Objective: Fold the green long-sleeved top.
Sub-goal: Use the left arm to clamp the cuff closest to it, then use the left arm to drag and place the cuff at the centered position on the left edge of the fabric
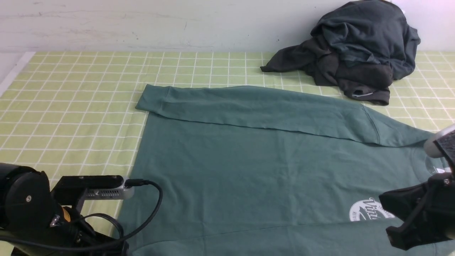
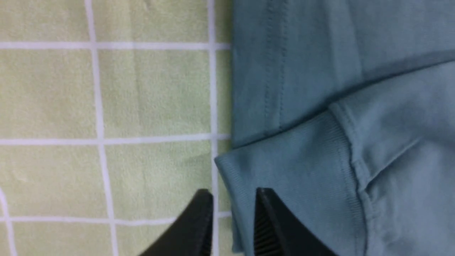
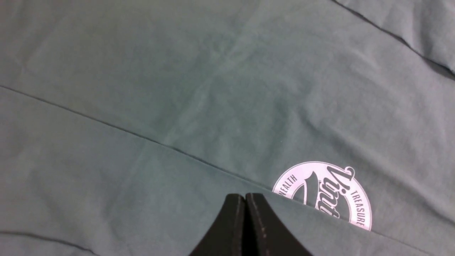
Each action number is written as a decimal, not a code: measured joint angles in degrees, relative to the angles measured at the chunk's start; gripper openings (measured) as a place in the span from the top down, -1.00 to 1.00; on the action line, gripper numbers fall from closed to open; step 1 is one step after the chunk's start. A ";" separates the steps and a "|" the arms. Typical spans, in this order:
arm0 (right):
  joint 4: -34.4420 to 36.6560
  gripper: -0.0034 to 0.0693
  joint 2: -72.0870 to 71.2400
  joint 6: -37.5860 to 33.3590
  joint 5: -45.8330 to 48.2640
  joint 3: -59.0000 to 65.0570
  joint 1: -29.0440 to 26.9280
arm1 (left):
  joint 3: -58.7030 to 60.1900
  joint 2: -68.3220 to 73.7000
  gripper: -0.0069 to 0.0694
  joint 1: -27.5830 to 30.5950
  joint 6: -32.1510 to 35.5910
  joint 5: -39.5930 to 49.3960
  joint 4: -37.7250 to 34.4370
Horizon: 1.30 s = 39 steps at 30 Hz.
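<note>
on the checked cloth [image 1: 71, 106], the green long-sleeved top [image 1: 249, 167] lies crosswise, hem [image 1: 137, 156] leftward.

One green top [image 1: 249, 160], one dark bundle [image 1: 355, 46], one checked cloth [image 1: 71, 89], two hands: left hand [image 2: 233, 193], right hand [image 3: 245, 195]

Teal-green top [image 1: 249, 170], white logo [image 1: 364, 211]; lime cloth [image 1: 71, 101], white grid.

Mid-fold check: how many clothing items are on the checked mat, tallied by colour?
Green: 1, the green long-sleeved top
Dark: 1, the dark charcoal heap, which may hold more than one piece; I cannot tell
Total: 2
</note>
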 joint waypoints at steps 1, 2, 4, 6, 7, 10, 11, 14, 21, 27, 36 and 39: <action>0.12 0.94 0.00 -0.05 0.00 0.00 0.00 | -0.01 0.07 0.16 0.00 0.01 2.51 -0.54; 0.16 0.94 0.00 -0.05 0.00 0.00 0.00 | 0.07 0.07 0.11 0.00 0.31 3.75 -1.01; 0.19 0.94 0.00 -0.05 0.00 0.00 0.00 | 1.00 0.07 0.04 0.00 1.69 5.65 -2.69; 0.19 0.94 0.00 -0.05 0.00 0.00 0.00 | 2.81 0.07 0.03 -0.07 3.06 5.53 -5.00; 0.19 0.94 0.00 -0.05 0.00 0.00 0.00 | 3.28 0.07 0.03 -0.08 3.32 5.41 -5.20; 0.19 0.94 0.00 -0.05 0.00 0.00 0.00 | 6.34 0.07 0.10 -0.19 4.92 2.07 -9.27; 0.19 0.94 0.00 -0.05 0.00 0.00 0.00 | 6.41 0.07 0.12 -0.19 5.00 1.92 -9.45; 0.19 0.94 0.00 -0.05 0.05 0.00 0.00 | 6.65 0.12 0.30 -0.19 5.29 -0.71 -12.05; 0.19 0.94 0.00 -0.05 0.05 0.00 0.00 | 5.99 -0.20 0.77 -0.19 10.72 0.40 -14.47; 0.19 0.94 0.00 -0.15 0.05 0.00 0.00 | -3.68 -5.26 0.80 -0.19 19.83 9.87 -21.21; -0.76 0.94 0.00 -0.15 0.05 0.00 0.00 | -36.05 -6.99 0.80 -0.27 31.71 25.30 -23.79; -2.06 0.94 -0.07 -0.15 0.05 0.00 0.00 | -43.50 -6.93 0.80 -0.27 33.77 25.30 -21.36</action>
